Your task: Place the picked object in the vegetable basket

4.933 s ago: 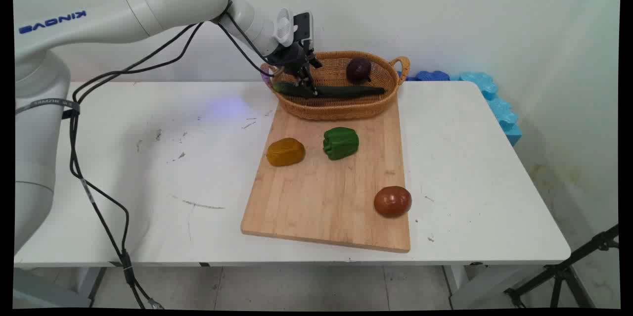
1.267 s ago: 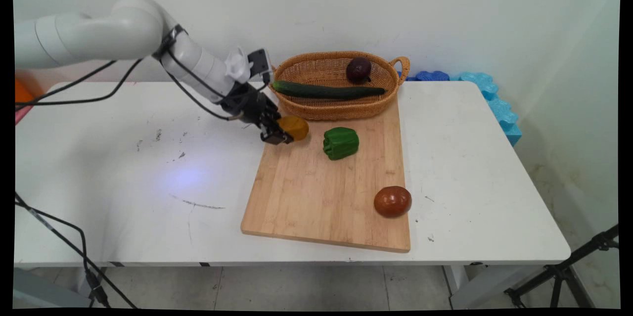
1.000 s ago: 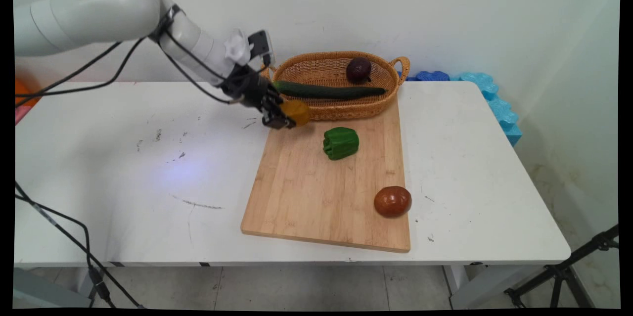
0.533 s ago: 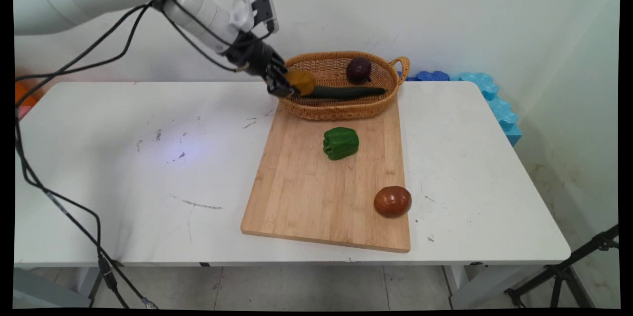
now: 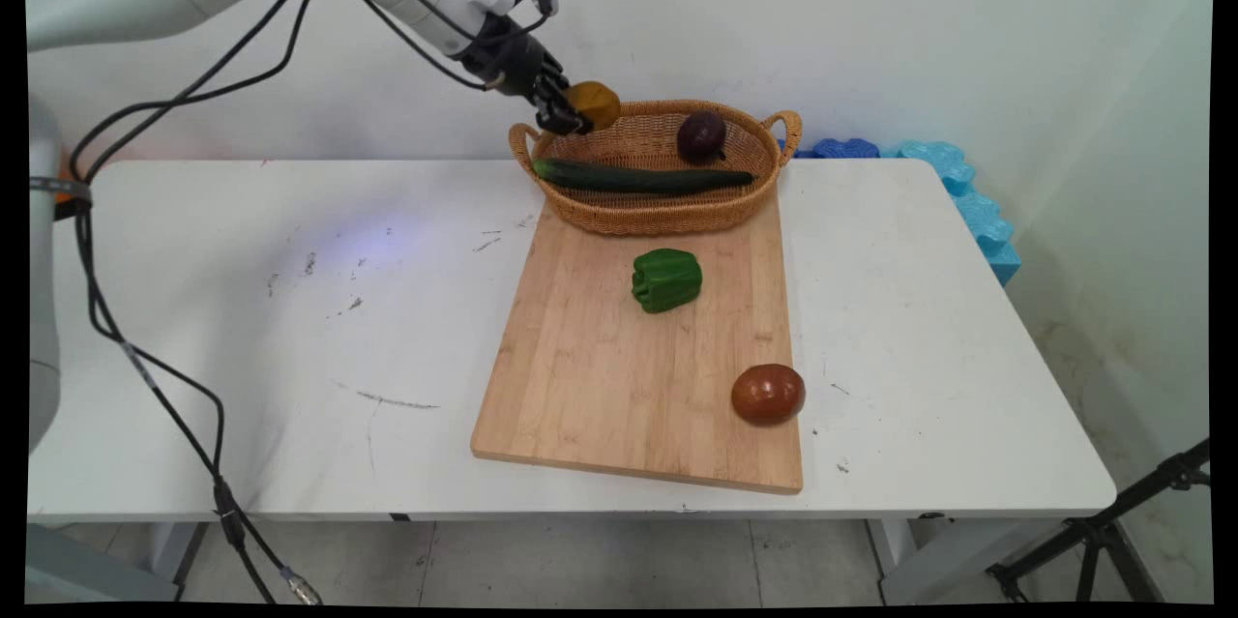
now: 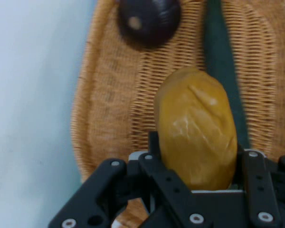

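My gripper [image 5: 576, 113] [image 6: 195, 164] is shut on a yellow-orange pepper [image 5: 594, 103] [image 6: 197, 128] and holds it in the air above the left end of a wicker basket [image 5: 658, 210] [image 6: 114, 99]. In the basket lie a long dark green cucumber [image 5: 640, 179] [image 6: 221, 52] and a dark purple round vegetable [image 5: 701, 136] [image 6: 148, 19]. In the hand view the pepper hangs over the basket floor, beside the cucumber.
A wooden cutting board [image 5: 619, 386] lies in front of the basket, with a green bell pepper [image 5: 665, 279] near its far end and a red tomato [image 5: 768, 394] near its front right corner. Blue foam blocks [image 5: 953, 188] line the table's far right edge. Black cables hang at the left.
The gripper let go of the cucumber in the basket, took the yellow-orange pepper from the board, and has raised it up and to the right until it hangs over the basket's left end.
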Action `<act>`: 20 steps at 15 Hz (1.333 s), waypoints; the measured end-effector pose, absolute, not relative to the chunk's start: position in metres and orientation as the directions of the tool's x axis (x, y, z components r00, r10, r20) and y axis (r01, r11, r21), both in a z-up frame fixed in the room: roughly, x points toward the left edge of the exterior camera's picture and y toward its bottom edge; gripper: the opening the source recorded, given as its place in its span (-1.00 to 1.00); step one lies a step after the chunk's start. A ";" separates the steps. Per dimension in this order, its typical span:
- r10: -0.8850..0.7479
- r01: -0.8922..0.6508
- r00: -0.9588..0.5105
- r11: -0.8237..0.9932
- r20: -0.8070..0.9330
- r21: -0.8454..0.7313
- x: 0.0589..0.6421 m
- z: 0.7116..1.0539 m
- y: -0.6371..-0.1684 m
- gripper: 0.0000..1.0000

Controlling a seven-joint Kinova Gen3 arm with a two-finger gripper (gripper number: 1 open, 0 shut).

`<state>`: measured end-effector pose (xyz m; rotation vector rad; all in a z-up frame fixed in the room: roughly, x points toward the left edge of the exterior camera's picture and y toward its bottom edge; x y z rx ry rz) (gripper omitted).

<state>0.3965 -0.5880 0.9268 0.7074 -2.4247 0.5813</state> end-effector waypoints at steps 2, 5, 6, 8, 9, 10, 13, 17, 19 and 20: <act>-0.366 -0.606 -0.709 0.754 0.603 -0.255 0.401 0.921 -0.604 -1.00; -0.389 -0.633 -0.694 0.731 0.606 -0.257 0.405 0.906 -0.626 -1.00; -0.397 -0.641 -0.689 0.725 0.606 -0.254 0.405 0.901 -0.631 -1.00; -0.417 -0.659 -0.676 0.711 0.608 -0.244 0.405 0.887 -0.643 -1.00; -0.426 -0.666 -0.669 0.707 0.609 -0.238 0.404 0.880 -0.648 -1.00; -0.433 -0.672 -0.664 0.703 0.610 -0.233 0.403 0.875 -0.652 -1.00; -0.451 -0.687 -0.649 0.694 0.613 -0.216 0.401 0.859 -0.662 -1.00; -0.469 -0.701 -0.633 0.685 0.616 -0.199 0.398 0.843 -0.673 -1.00; -0.473 -0.705 -0.628 0.682 0.618 -0.194 0.397 0.838 -0.676 1.00; -0.474 -0.706 -0.625 0.681 0.620 -0.192 0.396 0.836 -0.678 1.00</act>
